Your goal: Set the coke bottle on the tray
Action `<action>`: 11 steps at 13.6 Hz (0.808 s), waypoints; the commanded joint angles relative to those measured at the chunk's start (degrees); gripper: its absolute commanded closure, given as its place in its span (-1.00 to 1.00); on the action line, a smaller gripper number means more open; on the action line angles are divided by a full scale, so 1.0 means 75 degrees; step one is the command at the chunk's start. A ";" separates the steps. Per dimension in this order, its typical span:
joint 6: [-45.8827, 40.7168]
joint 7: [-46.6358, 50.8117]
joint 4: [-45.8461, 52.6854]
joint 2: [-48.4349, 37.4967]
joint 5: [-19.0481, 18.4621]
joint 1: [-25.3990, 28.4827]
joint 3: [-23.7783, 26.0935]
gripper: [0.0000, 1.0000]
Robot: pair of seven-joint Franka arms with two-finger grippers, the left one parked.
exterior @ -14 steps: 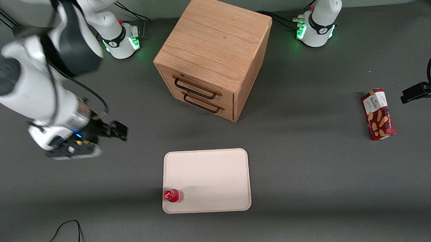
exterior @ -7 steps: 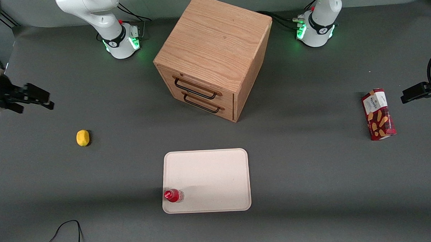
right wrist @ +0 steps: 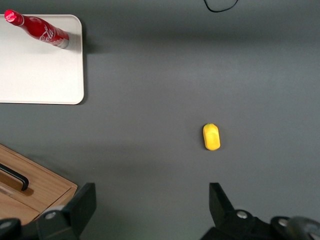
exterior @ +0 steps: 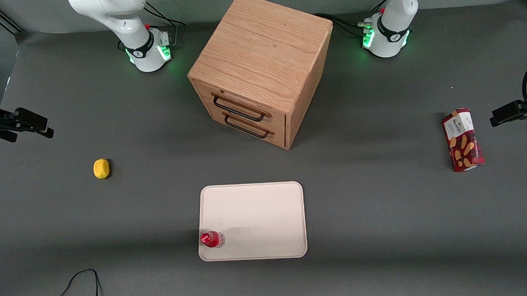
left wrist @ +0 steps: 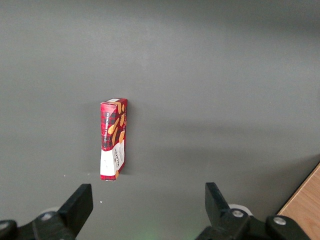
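Note:
The coke bottle (exterior: 211, 239), small and red with a red cap, stands upright on the cream-pink tray (exterior: 257, 214), at the tray's corner nearest the front camera toward the working arm's end. In the right wrist view the bottle (right wrist: 42, 31) also stands on the tray (right wrist: 40, 75). My gripper (exterior: 39, 127) is open and empty, high above the table at the working arm's end, far from the tray. Its fingers (right wrist: 80, 205) are spread wide with bare table between them.
A yellow lemon (exterior: 101, 168) lies on the table between my gripper and the tray; it also shows in the right wrist view (right wrist: 211, 136). A wooden two-drawer cabinet (exterior: 260, 69) stands farther from the camera than the tray. A red biscuit box (exterior: 462, 139) lies toward the parked arm's end.
My gripper has drawn away from the tray toward the working arm's end of the table and risen, uncovering the lemon. The bottle stays standing on the tray.

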 commanded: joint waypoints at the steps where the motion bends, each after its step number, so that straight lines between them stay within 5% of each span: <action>1: 0.0023 -0.0083 0.0055 -0.0005 -0.0095 0.0429 -0.0498 -1.00; 11: -0.0059 -0.0106 0.0043 -0.0063 -0.0083 0.0127 -0.0302 -1.00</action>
